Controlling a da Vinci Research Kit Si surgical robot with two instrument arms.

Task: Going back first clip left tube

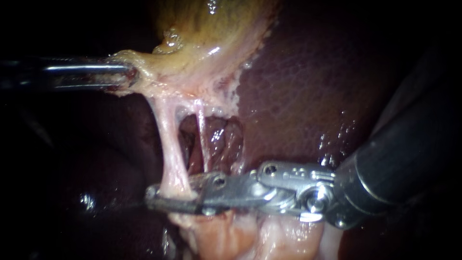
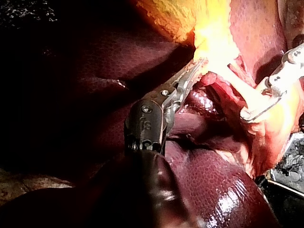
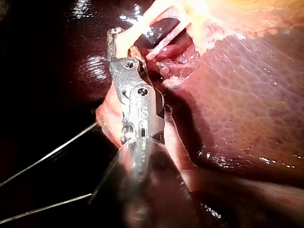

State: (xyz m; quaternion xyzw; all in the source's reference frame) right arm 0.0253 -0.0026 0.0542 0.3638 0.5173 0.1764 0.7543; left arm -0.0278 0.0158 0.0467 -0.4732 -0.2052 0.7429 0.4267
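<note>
**Right jaws astride the left tube, gallbladder pulled taut by the left instrument**

Close endoscope view of a gallbladder lying against dark red liver. Coming in from the left, the left instrument, jaws clamped tight on the pale tissue at the gallbladder's narrow end. Judged purpose: drawing that end away from the right instrument, so the strands below are stretched straight and lifted clear of the liver.

Running from that grip toward the right instrument, two strands: the thicker, pale left tube and, just beside it on the side nearer the right shaft, the thin right tube, with a window of bare tissue between them.

Coming in from the right, the right instrument, lying crosswise to both tubes. Jaws parted, a dark gap showing between them, the far end of the left tube sitting in that gap near the tips. Read as open rather than clamped. Right tube meeting the jaws nearer the hinge. No clip to be made out on the left tube in any view.

Likely reason for the crosswise lie: a square reach onto the tube, and a straight line for drawing back along the shaft without snagging the taut strand.
</note>
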